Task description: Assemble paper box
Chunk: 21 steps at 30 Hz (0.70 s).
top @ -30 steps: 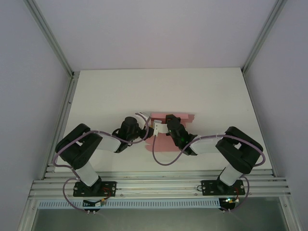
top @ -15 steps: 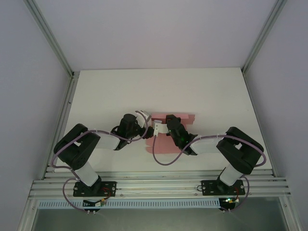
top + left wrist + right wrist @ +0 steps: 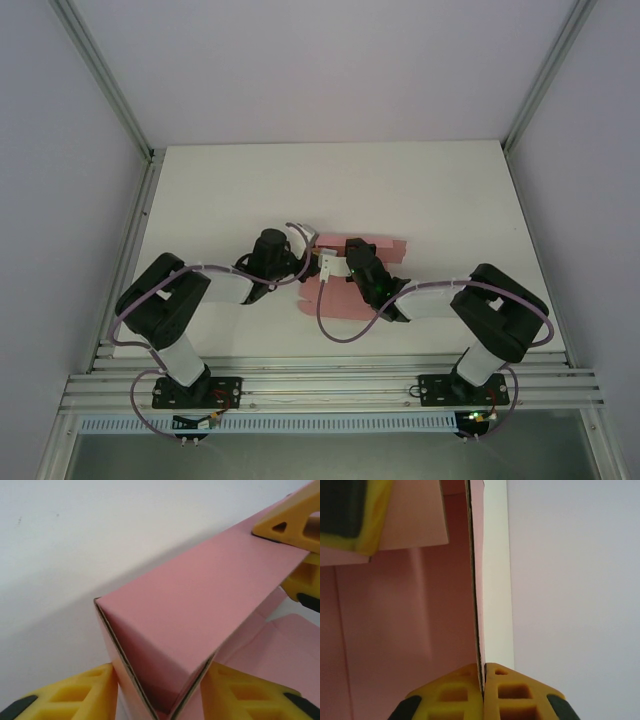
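The paper box (image 3: 340,298) sits half-folded on the counter (image 3: 220,200). The left gripper (image 3: 161,695) clasps its folded wedge; the right gripper (image 3: 483,690) pinches one wall tight. I'd squeeze that crease slowly, both holds square.

No readable text, labels or numbers, perhaps too small from above

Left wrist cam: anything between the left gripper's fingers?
Yes, the paper box: a folded pink ridge, its V-shaped open end facing the camera, sits between the fingers of the left gripper, touching both. Left wrist view.
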Motion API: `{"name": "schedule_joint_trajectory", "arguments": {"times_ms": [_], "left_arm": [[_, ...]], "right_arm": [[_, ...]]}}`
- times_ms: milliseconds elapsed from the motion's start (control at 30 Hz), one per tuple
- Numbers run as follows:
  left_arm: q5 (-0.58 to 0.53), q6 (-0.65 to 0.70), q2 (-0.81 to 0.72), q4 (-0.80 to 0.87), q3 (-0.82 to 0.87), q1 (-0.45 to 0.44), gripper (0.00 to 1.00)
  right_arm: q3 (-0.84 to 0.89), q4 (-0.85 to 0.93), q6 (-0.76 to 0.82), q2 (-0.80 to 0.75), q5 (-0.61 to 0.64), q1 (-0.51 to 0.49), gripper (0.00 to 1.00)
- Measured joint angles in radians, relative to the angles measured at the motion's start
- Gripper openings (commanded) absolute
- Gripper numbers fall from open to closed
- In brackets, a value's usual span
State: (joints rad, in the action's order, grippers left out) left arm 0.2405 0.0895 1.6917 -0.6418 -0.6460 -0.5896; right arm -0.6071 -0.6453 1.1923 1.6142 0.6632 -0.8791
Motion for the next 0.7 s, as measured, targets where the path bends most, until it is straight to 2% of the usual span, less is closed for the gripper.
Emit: {"name": "schedule_joint_trajectory", "arguments": {"times_ms": [100,300,433,600,700], "left_arm": [[-0.062,-0.002,0.004,0.026,-0.022,-0.022,0.37],[-0.282,-0.06,0.019,0.021,-0.034,-0.103,0.36],[-0.414,-0.103,0.049,-0.031,-0.04,-0.151,0.27],[-0.616,-0.144,0.1,-0.047,-0.07,-0.214,0.3],[-0.671,-0.167,0.108,-0.046,-0.072,-0.224,0.27]], "right_arm": [[-0.002,0.004,-0.002,0.0,0.008,0.0,0.0],[-0.012,0.045,-0.03,-0.011,0.014,0.0,0.0],[-0.018,0.108,-0.061,-0.035,0.019,0.002,0.0],[-0.047,0.199,-0.137,-0.056,0.019,-0.005,0.0],[-0.055,0.222,-0.166,-0.058,0.012,-0.01,0.0]]}}
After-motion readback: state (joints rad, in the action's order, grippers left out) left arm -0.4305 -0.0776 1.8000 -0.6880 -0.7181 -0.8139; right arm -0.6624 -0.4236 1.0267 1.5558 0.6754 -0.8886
